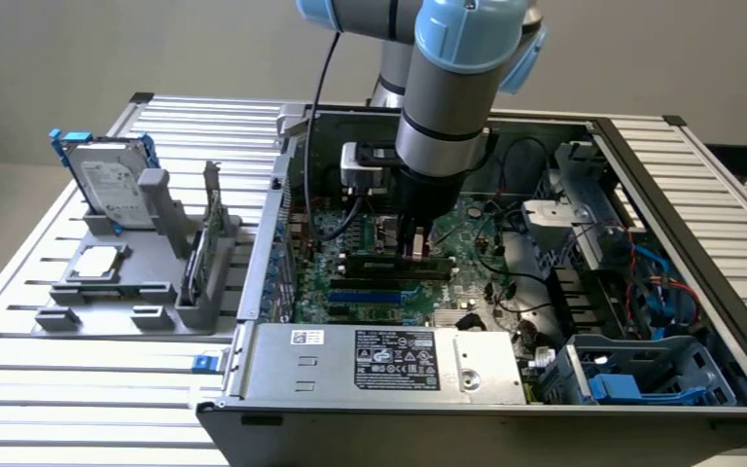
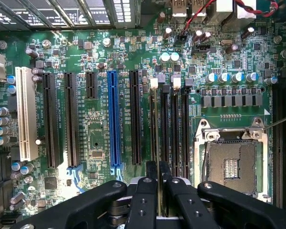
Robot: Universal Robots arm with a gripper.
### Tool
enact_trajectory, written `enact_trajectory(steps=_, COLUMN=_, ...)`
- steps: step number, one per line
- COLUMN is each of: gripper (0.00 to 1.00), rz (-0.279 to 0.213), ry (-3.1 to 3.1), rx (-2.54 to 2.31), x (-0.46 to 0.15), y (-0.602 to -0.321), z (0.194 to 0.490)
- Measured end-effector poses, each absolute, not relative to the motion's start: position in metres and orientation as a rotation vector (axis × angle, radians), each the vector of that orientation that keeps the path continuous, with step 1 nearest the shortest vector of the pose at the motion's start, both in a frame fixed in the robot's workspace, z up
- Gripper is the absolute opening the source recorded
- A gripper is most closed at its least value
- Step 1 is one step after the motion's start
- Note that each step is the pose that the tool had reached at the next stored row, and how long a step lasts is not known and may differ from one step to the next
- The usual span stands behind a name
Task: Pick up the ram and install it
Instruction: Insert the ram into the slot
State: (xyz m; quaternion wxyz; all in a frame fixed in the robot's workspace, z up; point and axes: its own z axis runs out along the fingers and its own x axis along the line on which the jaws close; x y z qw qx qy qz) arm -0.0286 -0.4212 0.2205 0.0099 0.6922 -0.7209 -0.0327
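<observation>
- Wrist view: the claw (image 2: 158, 174) is closed on the thin ram (image 2: 156, 133), seen edge-on.
- Black slots (image 2: 174, 129) lie just beside the ram, so it is tight there.
- Exterior view: the case walls (image 1: 276, 243) stand well apart from the claw (image 1: 411, 255).

We seem to be in a robotics lab or test workshop: a robot arm (image 1: 445, 88) reaches into an open computer case (image 1: 347, 428) on a counter (image 1: 75, 399) of metal slats, beside a grey holder (image 1: 114, 316) of spare parts, against a plain bare wall (image 1: 153, 49).
</observation>
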Motion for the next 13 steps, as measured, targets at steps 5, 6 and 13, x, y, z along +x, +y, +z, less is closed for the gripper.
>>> enact_trajectory(steps=5, gripper=0.15, rz=-0.102, ry=-2.25, rx=2.161, x=-0.0286, y=-0.421, z=0.2209)
enact_trajectory(steps=6, gripper=0.15, rz=-0.102, ry=-2.251, rx=2.161, x=-0.0286, y=-0.421, z=0.2209)
enact_trajectory(steps=13, gripper=0.15, rz=-0.102, ry=-2.251, rx=2.161, x=-0.0286, y=-0.421, z=0.22)
